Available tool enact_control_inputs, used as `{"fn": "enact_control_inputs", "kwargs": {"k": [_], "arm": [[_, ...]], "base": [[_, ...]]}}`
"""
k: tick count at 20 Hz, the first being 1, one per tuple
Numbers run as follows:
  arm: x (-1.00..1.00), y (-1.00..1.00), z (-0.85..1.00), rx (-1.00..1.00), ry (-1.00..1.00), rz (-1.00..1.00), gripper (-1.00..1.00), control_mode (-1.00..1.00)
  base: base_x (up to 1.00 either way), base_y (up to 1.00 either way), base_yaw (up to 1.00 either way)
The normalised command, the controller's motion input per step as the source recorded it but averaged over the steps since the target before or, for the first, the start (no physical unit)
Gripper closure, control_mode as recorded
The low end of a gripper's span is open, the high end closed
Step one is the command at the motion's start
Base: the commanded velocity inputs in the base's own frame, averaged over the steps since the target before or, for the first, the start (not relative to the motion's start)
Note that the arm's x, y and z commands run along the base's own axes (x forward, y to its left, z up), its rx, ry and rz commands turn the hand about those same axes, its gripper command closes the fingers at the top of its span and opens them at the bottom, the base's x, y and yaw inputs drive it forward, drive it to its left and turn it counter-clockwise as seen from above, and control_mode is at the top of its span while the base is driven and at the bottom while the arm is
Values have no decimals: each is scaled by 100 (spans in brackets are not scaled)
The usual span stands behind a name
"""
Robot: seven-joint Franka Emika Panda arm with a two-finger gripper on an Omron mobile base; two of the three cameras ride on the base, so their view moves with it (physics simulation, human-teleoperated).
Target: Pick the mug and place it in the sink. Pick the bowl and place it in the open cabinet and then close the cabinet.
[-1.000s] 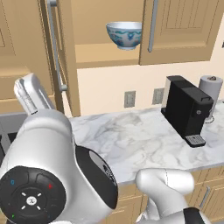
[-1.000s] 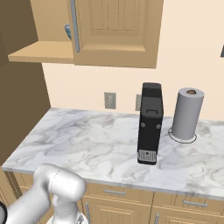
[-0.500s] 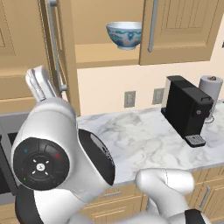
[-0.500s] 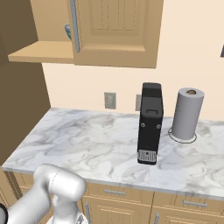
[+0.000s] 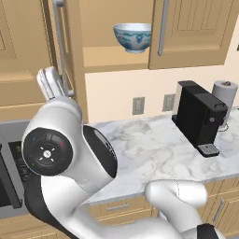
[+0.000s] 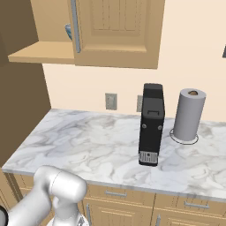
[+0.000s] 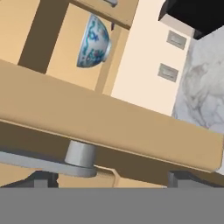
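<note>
Closing the cabinet next, judging by the bowl already sitting on its shelf. Fingers spread wide, empty, right against the open door's edge and bar handle, bowl well beyond them inside.

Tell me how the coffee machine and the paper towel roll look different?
The coffee machine is black and boxy; the paper towel roll is grey and round. The machine stands a bit taller than the roll. The roll sits in a ring-shaped base; the machine rests straight on the counter. Both stand upright, side by side near the wall.
</note>
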Motion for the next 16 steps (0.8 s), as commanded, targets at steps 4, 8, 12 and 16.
{"fn": "enact_control_inputs", "kwargs": {"k": [4, 8, 12, 16], "arm": [[42, -7, -16, 3, 0, -3, -100, -100], [39, -37, -2, 3, 0, -5, -100, -100], [31, -50, 0, 3, -3, -6, -100, -100], [27, -49, 0, 2, -8, -6, -100, -100]], "base": [[0, 0, 0], [0, 0, 0], [0, 0, 0], [0, 0, 0]]}}
